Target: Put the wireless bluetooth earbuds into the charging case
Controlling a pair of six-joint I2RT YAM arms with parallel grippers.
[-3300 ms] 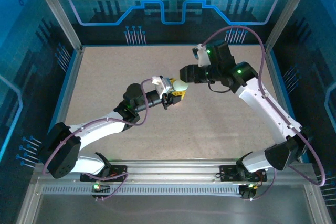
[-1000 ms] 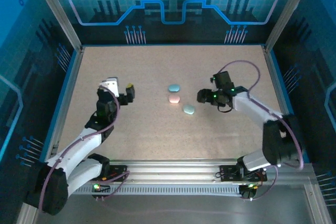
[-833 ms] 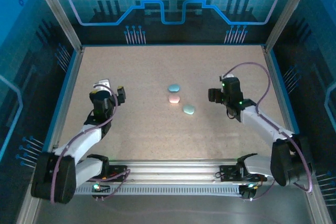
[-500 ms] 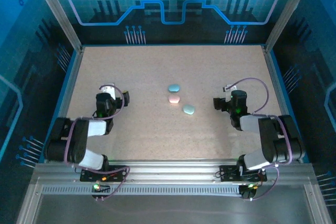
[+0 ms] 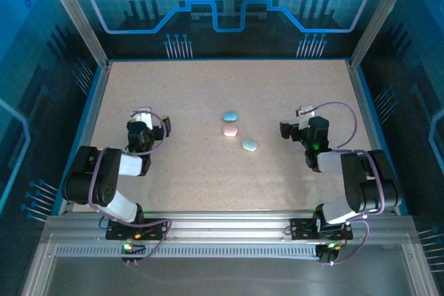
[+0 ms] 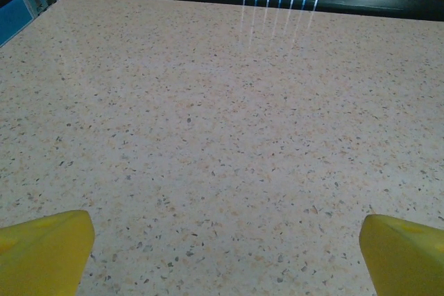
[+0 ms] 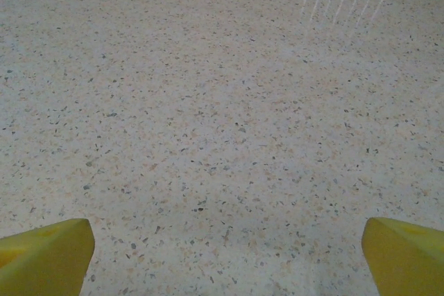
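From the top camera I see the speckled beige table [image 5: 173,88] with three closed cases lying flat near its middle. The pink oval pebble-shaped case [image 5: 229,131] sits at the centre of the group. The pale blue oval pebble-shaped case [image 5: 229,116] lies just beside it at 12 o'clock, and the blue-green oval pebble-shaped case [image 5: 249,145] lies near it at about 4 o'clock. Whether the earbuds are inside them I cannot tell. My left gripper [image 5: 162,125] is low over the table at 9 o'clock from the cases and well apart from them, its arm folded back toward the base. My right gripper [image 5: 286,129] is at 3 o'clock from the cases, nearer to them but touching none. From this height I cannot judge either pair of jaws.

On the left wrist camera, the yellow fingertips [image 6: 45,247] sit in the two bottom corners, spread wide, with bare speckled tabletop between them and nothing pinched.

On the right wrist camera, the yellow fingertips [image 7: 406,254] are likewise spread to the bottom corners over bare tabletop, gripping nothing.
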